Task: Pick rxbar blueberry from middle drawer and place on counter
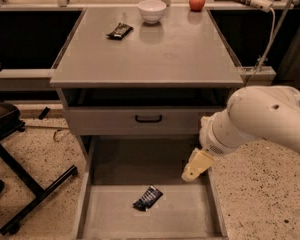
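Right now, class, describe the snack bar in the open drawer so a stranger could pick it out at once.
Below the counter, the middle drawer stands pulled open near the ground. The rxbar blueberry lies alone on its floor, lower left of the gripper hanging over the drawer's right side. Its dark wrapper resembles the bar by the white bowl, but that one sits on the counter.
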`<action>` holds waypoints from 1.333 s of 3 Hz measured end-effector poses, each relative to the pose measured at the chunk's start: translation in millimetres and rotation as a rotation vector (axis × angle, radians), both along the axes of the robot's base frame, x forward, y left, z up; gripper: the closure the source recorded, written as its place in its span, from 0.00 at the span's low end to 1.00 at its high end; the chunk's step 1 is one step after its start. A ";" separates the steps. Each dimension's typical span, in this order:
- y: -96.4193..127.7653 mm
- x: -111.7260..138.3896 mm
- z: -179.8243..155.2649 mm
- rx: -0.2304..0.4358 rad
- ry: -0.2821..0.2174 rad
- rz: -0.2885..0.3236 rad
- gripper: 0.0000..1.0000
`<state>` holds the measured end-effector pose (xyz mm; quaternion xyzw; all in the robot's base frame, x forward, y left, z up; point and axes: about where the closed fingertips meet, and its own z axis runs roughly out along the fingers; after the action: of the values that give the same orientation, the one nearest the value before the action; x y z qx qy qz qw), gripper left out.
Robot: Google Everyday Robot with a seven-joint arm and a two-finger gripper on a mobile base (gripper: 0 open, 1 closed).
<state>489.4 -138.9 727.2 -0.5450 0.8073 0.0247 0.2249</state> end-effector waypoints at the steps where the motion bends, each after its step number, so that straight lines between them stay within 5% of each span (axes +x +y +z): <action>1: 6.9 16.8 -37.8 0.006 -0.001 -0.046 0.00; 2: 23.8 13.8 -76.0 0.018 0.050 -0.036 0.00; 4: 32.3 15.7 -97.7 0.019 0.057 -0.016 0.00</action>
<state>505.1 -106.6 629.6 -0.5352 0.8176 0.0462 0.2073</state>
